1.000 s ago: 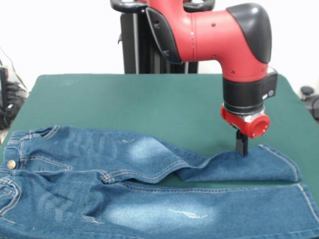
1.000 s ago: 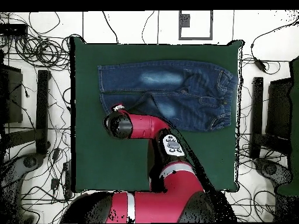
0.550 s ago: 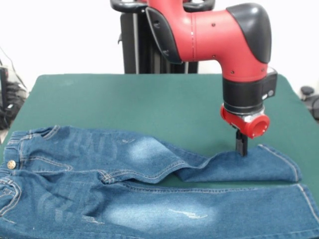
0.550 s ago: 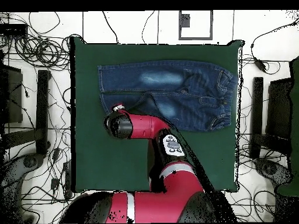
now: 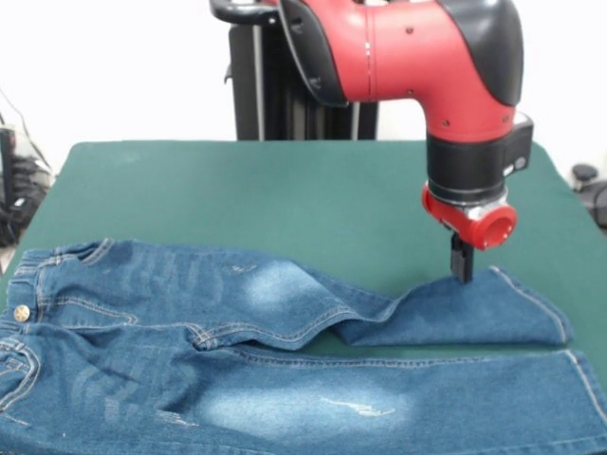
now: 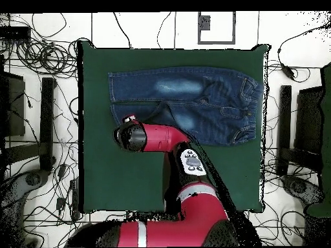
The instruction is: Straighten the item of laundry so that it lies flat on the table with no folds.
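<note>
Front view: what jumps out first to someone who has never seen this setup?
The big red and black arm comes down from above, its claw pinching the edge of the jeans. The jeans sprawl across the green table, one leg straight along the near edge, the other bent and pulled up into a small peak at the claw.

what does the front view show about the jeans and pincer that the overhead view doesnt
Only the front view shows the pincer itself, its tip at the upper edge of the far leg of the jeans, where the denim rises in a small peak, and the metal button at the waistband. Only the overhead view shows the whole jeans outline on the table, the full arm covering the pincer, and cables on the floor. Both show the far leg bent and folded, and the other leg lying straight.
</note>
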`<action>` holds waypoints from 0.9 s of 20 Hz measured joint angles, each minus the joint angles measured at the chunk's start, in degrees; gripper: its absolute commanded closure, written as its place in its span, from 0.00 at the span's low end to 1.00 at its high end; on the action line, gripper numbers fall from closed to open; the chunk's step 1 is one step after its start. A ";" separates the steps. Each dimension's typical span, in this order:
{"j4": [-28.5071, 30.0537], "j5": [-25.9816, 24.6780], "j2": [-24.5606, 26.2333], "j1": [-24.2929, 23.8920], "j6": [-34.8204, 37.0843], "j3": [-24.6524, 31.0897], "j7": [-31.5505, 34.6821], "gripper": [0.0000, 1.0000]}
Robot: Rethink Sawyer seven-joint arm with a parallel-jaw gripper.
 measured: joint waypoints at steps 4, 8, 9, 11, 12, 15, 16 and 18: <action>-0.02 0.46 -1.63 -0.04 3.38 -0.01 0.00 1.00; -0.07 0.95 -3.32 -0.22 6.73 -0.02 0.00 1.00; -0.12 1.06 -3.76 -0.31 7.54 -0.03 0.00 1.00; -0.17 1.20 -4.22 -0.44 8.43 -0.03 0.00 1.00; -0.22 1.24 -4.67 -0.52 9.11 -0.06 0.00 1.00; -0.36 1.38 -5.05 -0.52 9.58 -0.10 0.00 1.00; -0.38 1.38 -5.06 -0.52 9.58 -0.10 0.00 1.00; -0.37 1.38 -5.03 -0.52 9.58 -0.10 0.00 1.00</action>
